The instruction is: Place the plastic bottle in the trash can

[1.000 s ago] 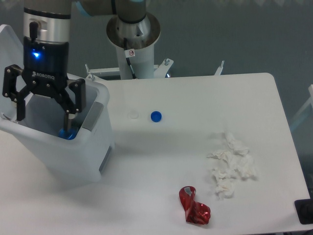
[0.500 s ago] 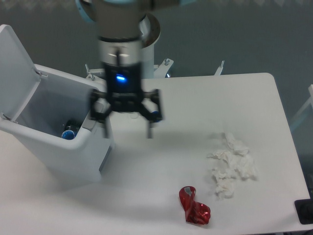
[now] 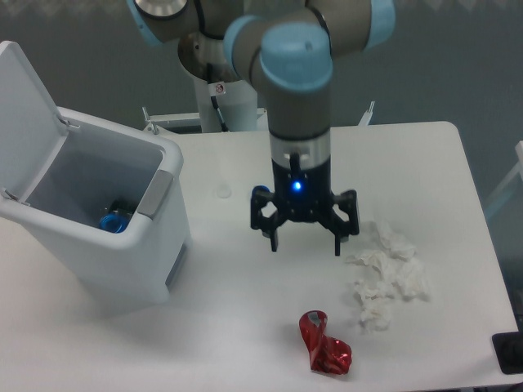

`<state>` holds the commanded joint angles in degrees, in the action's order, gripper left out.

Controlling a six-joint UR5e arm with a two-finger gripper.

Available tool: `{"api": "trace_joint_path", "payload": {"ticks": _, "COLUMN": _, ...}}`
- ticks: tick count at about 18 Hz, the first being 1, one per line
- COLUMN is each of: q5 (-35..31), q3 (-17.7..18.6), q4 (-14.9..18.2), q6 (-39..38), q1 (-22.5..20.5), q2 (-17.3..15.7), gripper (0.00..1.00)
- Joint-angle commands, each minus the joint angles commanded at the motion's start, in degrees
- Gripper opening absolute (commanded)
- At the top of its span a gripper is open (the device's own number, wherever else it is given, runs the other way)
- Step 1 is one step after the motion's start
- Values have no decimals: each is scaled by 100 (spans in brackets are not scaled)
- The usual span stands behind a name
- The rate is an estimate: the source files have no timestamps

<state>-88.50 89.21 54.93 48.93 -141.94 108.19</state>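
Note:
The white trash can stands at the left with its lid swung open. At its bottom lies a small dark and blue shape; I cannot make out the plastic bottle clearly there or anywhere on the table. My gripper hangs over the middle of the table, well right of the bin, pointing down. It is open and nothing is between its fingers.
A dented red can lies near the front edge. Crumpled white tissues sit just right of the gripper. A blue cap peeks out behind the left finger. The robot base stands at the back.
The open, empty gripper has swept right from above the trash can to the table's middle. The bin and the other items have not moved.

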Motion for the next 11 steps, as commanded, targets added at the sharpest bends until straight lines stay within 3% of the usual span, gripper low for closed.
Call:
{"api": "trace_joint_path", "payload": {"ticks": 3, "q5": 0, "q3": 0, "q4": 465, "q6": 720, "q1": -132, "q2": 79, "gripper": 100}}
{"api": "trace_joint_path", "payload": {"ticks": 5, "q5": -9, "q3": 0, "q4": 589, "q6": 1126, "q1": -176, "q2": 132, "gripper": 100}}
{"api": "trace_joint_path", "payload": {"ticks": 11, "q5": -88, "q3": 114, "q4": 607, "q6": 1399, "q1": -378, "q2": 194, "gripper": 100}}
